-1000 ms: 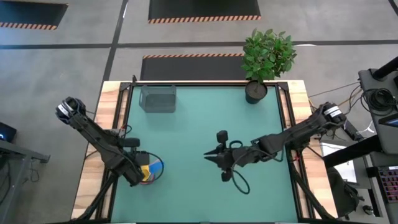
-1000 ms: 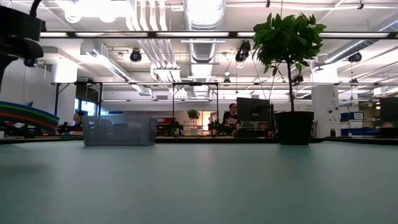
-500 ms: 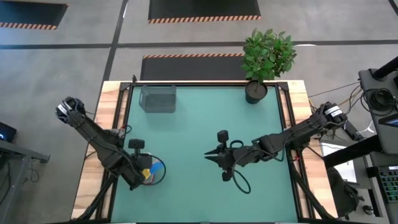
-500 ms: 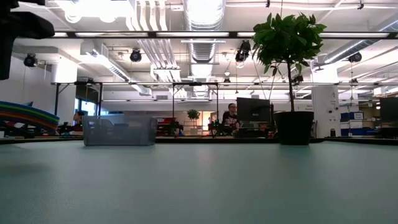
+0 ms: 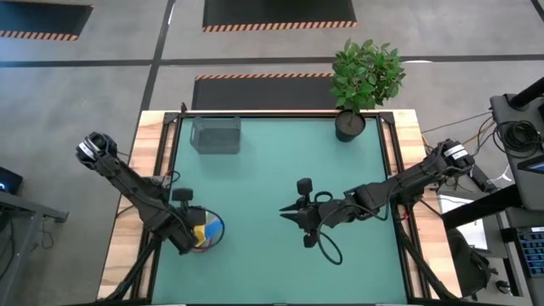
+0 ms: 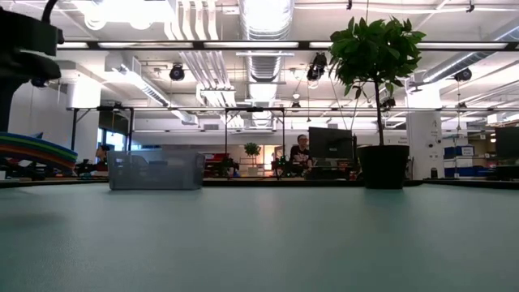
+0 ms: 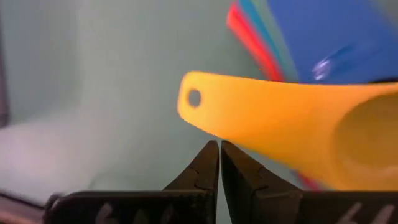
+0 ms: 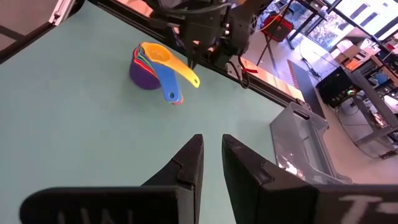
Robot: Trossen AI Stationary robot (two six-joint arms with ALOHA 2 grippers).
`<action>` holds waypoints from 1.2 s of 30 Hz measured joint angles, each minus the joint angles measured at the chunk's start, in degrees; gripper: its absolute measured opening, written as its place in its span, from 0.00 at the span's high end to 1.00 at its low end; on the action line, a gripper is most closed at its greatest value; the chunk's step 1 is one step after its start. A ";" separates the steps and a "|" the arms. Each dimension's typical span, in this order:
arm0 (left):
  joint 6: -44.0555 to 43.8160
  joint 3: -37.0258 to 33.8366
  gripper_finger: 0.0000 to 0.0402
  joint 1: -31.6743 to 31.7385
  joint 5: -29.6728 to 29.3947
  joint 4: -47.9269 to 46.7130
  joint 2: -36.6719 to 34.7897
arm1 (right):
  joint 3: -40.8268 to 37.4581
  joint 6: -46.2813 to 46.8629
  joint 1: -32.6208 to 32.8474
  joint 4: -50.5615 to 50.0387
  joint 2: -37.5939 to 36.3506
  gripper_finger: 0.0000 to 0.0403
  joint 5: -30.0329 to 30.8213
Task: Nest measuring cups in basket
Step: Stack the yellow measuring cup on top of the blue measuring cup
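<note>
Seven cups (image 8: 157,68) sit already nested in one stack near the left edge of the table (image 5: 280,183), yellow on top, purple at the bottom, and they are well apart from the basket (image 5: 215,134) up at the far left corner. Left gripper (image 7: 219,152) is right over that stack, fingers pinched nearly together with only a sliver of gap, and nothing between them. The yellow handle (image 7: 249,118) lies just past the tips, not in their grip. Right gripper (image 8: 211,149) waits over mid-table, a narrow gap between its fingers, holding nothing.

So the job, as I read it, is getting a grip on the stack. The fingers need to spread first, wide enough to straddle the fanned handles or the rim of the top cup, then come down squarely and close. Pinch only the yellow handle and I'd expect the top cup to lift off alone, leaving six behind. A low grip on several handles together looks safer.

Now orientation: in the right wrist view the stack's long axis runs from the bowls out along the handles, which fan slightly and point toward the middle of the table. The bowls face up.
</note>
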 joint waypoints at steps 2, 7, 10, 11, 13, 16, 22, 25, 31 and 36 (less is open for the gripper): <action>1.42 0.06 1.00 0.00 0.00 2.06 0.00 | 0.00 0.00 0.00 0.02 0.00 0.88 0.01; 3.79 2.22 1.00 0.00 -1.69 3.25 0.00 | 0.00 -0.01 0.00 0.00 0.00 0.88 0.01; 6.11 3.96 1.00 0.00 -3.13 3.90 0.00 | 0.00 0.00 0.00 0.02 0.00 0.88 0.01; 7.41 4.54 1.00 -0.08 -3.25 4.22 0.00 | 0.00 -0.01 0.00 0.01 0.00 0.88 0.01; 10.47 5.68 1.00 -0.13 -3.47 4.56 0.00 | 0.00 0.00 0.00 0.02 0.00 0.88 0.01; 13.63 6.61 1.00 -0.15 -4.17 3.00 0.00 | -0.02 0.00 0.00 0.01 0.02 0.88 0.01; 13.87 4.79 1.00 0.00 -6.52 -0.09 -0.07 | -0.02 0.00 -0.01 0.02 0.02 0.88 0.01; 12.63 2.79 1.00 0.00 -6.64 1.19 -0.07 | -0.02 0.00 0.00 0.02 0.02 0.88 0.01; 11.28 1.47 1.00 0.00 -6.56 2.74 -0.07 | -0.02 0.00 0.00 0.02 0.02 0.88 0.01; 13.20 1.47 1.00 0.00 -6.41 4.88 -0.07 | -0.02 0.00 -0.01 0.02 0.02 0.88 0.01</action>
